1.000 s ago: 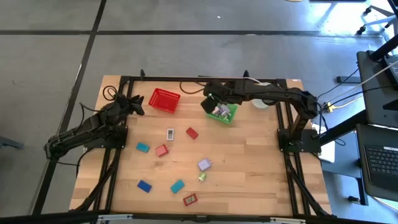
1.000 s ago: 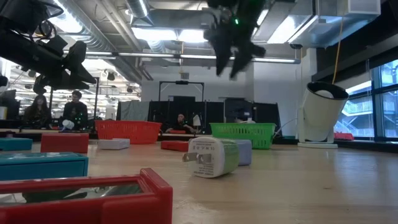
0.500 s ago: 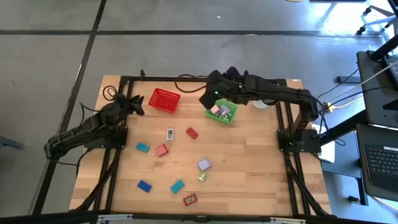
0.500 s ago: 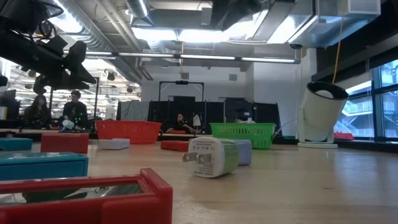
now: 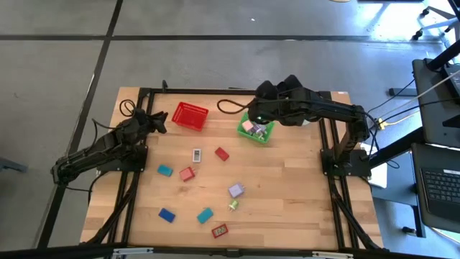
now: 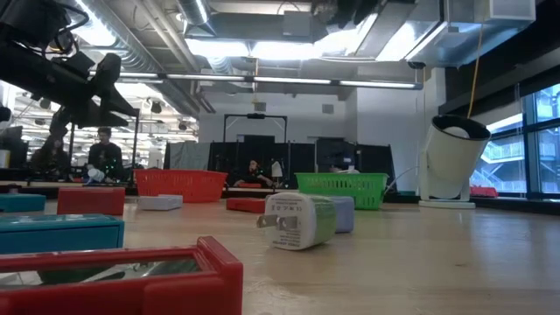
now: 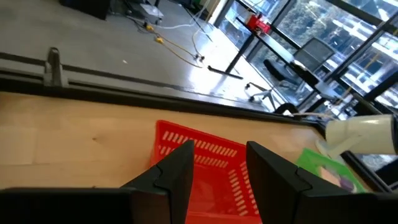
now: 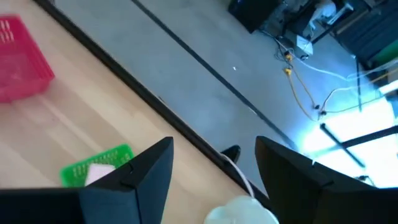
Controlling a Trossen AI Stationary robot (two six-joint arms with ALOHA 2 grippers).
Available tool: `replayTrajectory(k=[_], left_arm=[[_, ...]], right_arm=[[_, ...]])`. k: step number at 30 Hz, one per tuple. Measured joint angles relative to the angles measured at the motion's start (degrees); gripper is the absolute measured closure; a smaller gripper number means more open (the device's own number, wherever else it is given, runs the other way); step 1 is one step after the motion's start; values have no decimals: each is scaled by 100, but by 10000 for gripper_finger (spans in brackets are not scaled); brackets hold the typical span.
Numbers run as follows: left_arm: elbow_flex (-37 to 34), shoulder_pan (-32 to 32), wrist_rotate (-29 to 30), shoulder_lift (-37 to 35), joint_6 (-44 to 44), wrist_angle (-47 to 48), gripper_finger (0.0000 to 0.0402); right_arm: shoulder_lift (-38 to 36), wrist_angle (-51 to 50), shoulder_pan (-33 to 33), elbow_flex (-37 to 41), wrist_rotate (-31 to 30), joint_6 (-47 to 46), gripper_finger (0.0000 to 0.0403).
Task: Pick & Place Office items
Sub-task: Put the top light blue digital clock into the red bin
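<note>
The office items lie scattered on the wooden table: a white piece, red pieces, teal pieces, a blue piece, a lavender piece and a green charger. A few more sit in the green basket. My right gripper is open and empty, raised beside the green basket. My left gripper is open, hovering just left of the red basket.
A white round container stands near the far right corner, partly under the right arm. Both baskets stand along the far edge. A black frame borders the tabletop. People show in the room behind.
My right gripper has risen from just above the green basket, leaving the low view's top, and has drawn back toward the table's right and far edge while tipping upward. The items and baskets have stayed where they were.
</note>
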State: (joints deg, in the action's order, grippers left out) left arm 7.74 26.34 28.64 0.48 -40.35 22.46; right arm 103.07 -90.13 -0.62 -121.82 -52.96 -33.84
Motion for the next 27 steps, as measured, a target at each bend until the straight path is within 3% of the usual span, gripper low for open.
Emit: replayTrajectory(k=[2,4,7,10,14,18,22,27], left_arm=[[-1,1,-134,1,-51,-76,260],[-1,-10,-654,1,56,-524,260],[-1,-78,-1404,12,439,-1642,260],[-1,-198,-1755,17,760,-2874,260],[1,-399,-2390,252,505,-3829,260],[1,-665,-2903,922,-99,-4408,260],[3,-940,-2970,1844,-189,-4825,260],[291,-1116,-3177,3006,-28,-4198,260]], right_arm=[[0,10,-2,1,-8,121,175],[-1,11,2,2,8,148,175],[-3,11,4,2,1,148,175],[-3,11,4,4,-1,150,175],[-3,11,4,6,-3,146,175],[-3,11,4,8,-18,55,175],[-3,11,4,9,-16,-10,175],[-5,11,4,11,47,-352,175]])
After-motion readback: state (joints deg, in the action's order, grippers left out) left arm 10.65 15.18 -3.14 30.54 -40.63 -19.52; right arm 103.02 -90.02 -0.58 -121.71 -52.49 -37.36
